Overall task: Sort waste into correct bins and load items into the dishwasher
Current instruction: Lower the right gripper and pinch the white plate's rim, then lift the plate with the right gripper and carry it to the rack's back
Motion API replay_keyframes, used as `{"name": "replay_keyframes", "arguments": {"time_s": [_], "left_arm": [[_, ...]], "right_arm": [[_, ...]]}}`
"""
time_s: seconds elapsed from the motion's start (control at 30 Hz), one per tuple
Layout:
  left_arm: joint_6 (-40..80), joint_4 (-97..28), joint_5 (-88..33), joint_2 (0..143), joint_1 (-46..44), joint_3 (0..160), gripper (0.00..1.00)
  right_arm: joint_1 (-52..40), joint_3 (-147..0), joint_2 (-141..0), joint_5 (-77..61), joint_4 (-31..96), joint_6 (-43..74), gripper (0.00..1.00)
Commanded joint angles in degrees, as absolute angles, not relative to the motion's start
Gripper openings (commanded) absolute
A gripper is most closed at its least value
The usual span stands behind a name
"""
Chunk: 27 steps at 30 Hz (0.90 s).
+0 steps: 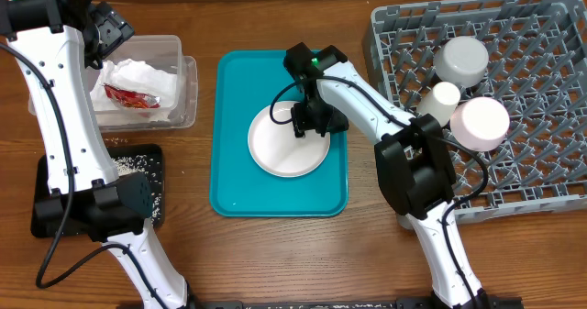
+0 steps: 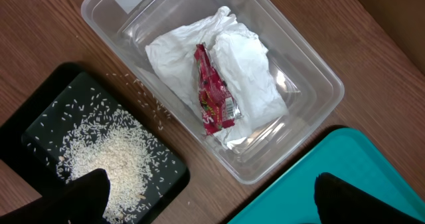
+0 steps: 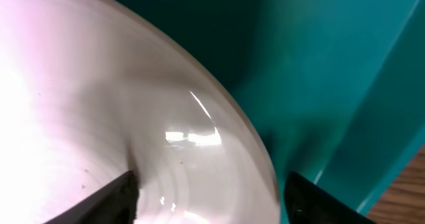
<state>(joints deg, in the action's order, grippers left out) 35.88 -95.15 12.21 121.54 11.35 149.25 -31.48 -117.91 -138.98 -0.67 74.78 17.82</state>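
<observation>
Overhead, the pale pink-white round plate (image 1: 280, 153) lies flat in the middle of the large teal serving tray (image 1: 229, 176), which sits at the centre of the wooden desk (image 1: 275, 16). The right hand (image 1: 301, 124) is down at the plate's right rim. The right wrist view shows its fingers (image 3: 109, 201) apart, one over the plate's face and the other outside the rim above the teal, not clamped.

Along the desk's right edge stands the large square grey plastic dish rack (image 1: 541, 171). A grey bowl (image 1: 461, 60), a small white cup (image 1: 444, 96) and a smaller pink-white bowl (image 1: 483, 123) sit close together in its far-left part.

Near the desk's far left corner, the clear rectangular plastic tub (image 1: 188, 89) holds the crumpled white paper napkin (image 1: 138, 72), with the small red snack wrapper (image 1: 128, 96) on top. Just nearer along the left edge, the shallow black rectangular tray (image 1: 154, 153) carries whitish rice-like bits (image 1: 128, 162). A few grains lie on the desk between tray and tub.

The left hand (image 2: 212, 201) hangs above the tub, fingers wide apart and empty.
</observation>
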Motion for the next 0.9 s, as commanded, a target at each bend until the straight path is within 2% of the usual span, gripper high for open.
{"name": "replay_keyframes", "arguments": {"time_s": [0.0,0.13,0.33,0.6,0.87], "left_arm": [[36.38,-95.15,11.97,120.99,11.22,150.19,1.0],[36.38,-95.13,11.97,120.99,11.22,150.19,1.0],[36.38,-95.13,11.97,120.99,11.22,150.19,1.0],[36.38,-95.13,11.97,120.99,11.22,150.19,1.0],[36.38,-95.13,11.97,120.99,11.22,150.19,1.0]], "right_arm": [[-31.31,-115.55,-138.47,-0.16,74.11,17.61,0.58],[-31.31,-116.01,-138.39,-0.16,74.04,17.76,0.34],[-31.09,-118.76,-138.28,-0.14,75.99,17.78,0.04],[-28.01,-132.29,-138.23,-0.05,85.01,17.76,0.04],[-20.8,-152.9,-138.23,5.87,95.33,18.11,0.04]]}}
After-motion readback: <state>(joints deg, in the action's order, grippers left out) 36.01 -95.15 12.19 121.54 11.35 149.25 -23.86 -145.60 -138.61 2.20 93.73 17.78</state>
